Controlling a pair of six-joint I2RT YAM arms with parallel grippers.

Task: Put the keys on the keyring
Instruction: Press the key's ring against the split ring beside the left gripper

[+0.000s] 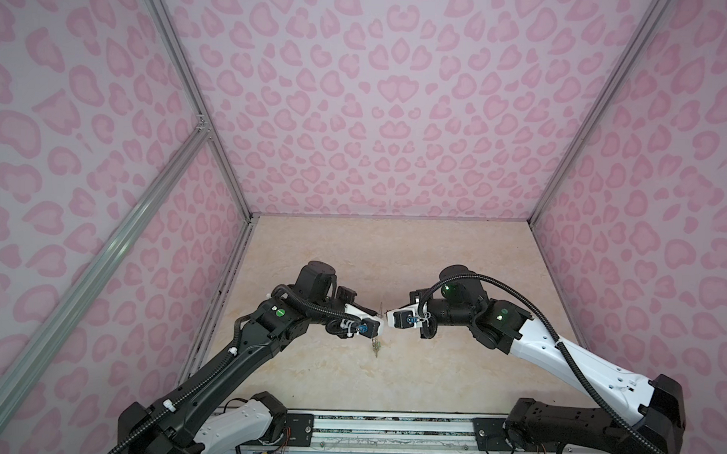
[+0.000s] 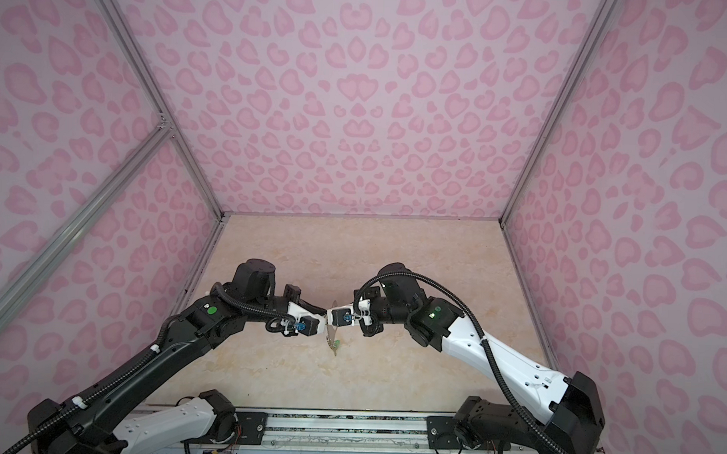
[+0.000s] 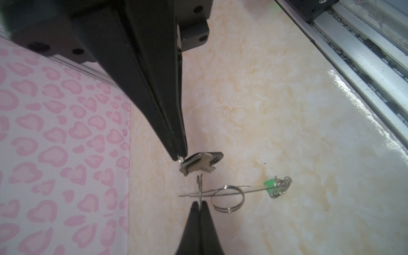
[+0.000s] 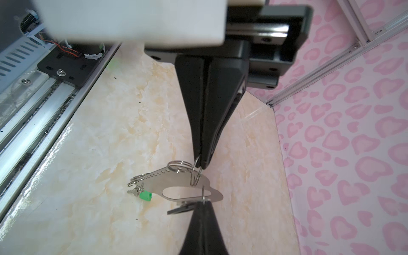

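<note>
In both top views the left fingers (image 1: 378, 317) and right fingers (image 1: 387, 316) are seen tip to tip above the table (image 1: 431, 376), with the keyring (image 1: 376, 347) hung beneath them. In the left wrist view the right fingers are shut on the black-tagged key (image 3: 202, 163), held just beside the split ring (image 3: 199, 189). In the right wrist view that ring is pinched by the shut left fingers; the green-tagged key (image 4: 144, 195) is already hung. The key's hole should be eased onto the ring's free end.
</note>
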